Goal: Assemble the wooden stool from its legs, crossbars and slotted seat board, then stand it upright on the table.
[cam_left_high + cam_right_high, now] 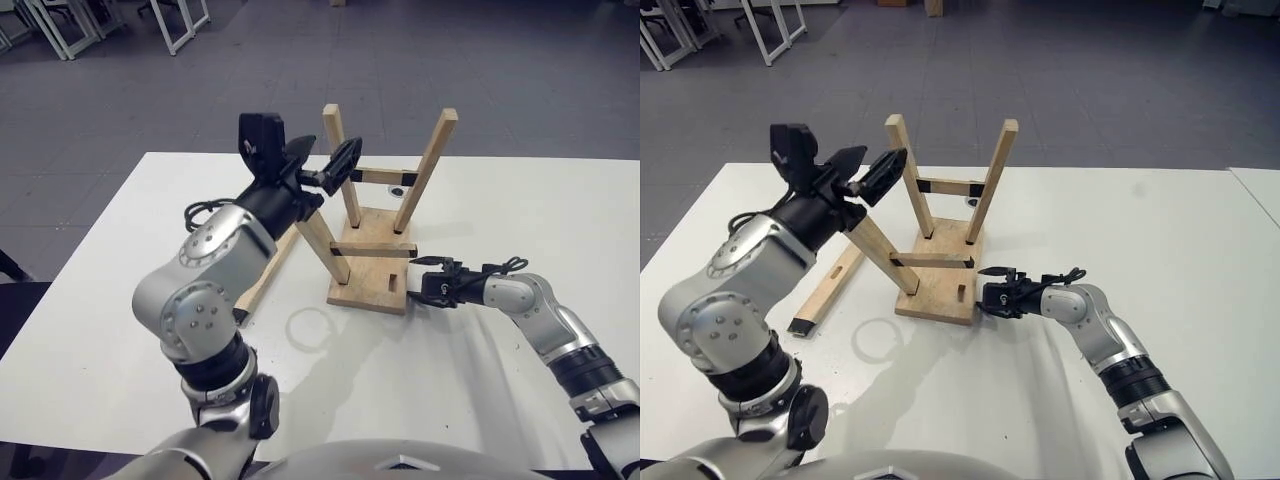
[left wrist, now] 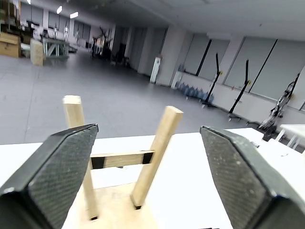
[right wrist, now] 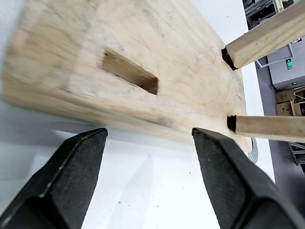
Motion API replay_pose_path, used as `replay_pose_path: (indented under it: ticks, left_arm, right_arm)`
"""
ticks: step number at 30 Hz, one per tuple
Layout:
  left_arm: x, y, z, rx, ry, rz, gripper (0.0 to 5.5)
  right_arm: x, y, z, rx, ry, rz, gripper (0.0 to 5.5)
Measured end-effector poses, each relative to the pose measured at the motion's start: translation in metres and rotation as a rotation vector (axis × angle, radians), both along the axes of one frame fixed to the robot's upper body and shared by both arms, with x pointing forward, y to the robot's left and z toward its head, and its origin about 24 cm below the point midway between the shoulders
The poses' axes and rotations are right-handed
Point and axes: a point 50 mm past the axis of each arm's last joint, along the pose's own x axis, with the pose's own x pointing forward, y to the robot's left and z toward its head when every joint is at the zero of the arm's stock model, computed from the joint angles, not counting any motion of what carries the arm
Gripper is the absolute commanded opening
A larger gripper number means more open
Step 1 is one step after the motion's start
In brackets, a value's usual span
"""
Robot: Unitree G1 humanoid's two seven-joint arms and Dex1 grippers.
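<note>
The pale wooden slotted seat board [image 1: 940, 298] lay flat, three square legs [image 1: 992, 180] pointing up; a loose wooden leg [image 1: 825, 290] lay at its nine o'clock.

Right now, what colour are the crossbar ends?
Black tips on the pale crossbar; left wrist view shows it best.

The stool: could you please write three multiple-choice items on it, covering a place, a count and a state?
1. Where is the right gripper? A by the seat board's edge; B raised in the air; C on the floor.
2. How many loose legs lie on the table? A none; B one; C three.
3. The left gripper is: A open; B shut on a leg; C shut on a crossbar.
A, it sits at the board's edge; B, one lies beside the board; A, pads wide apart.
</note>
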Motion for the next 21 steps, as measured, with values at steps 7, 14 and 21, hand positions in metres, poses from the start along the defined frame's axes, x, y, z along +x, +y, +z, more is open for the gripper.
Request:
replay_pose_path:
  ticks: [7, 14, 21]
  left_arm:
    - [0.021, -0.002, 0.036, 0.011, -0.143, 0.037, 3.97]
    - [-0.008, 0.012, 0.108, 0.121, -0.525, 0.069, 3.97]
    - [-0.026, 0.06, 0.048, 0.338, -0.364, 0.227, 3.97]
  right_arm:
    - [-0.002, -0.001, 0.002, 0.005, -0.021, 0.0, 3.3]
    - [-0.003, -0.001, 0.002, 0.01, -0.013, -0.01, 3.3]
    - [-0.003, -0.016, 0.005, -0.009, -0.004, -0.07, 3.3]
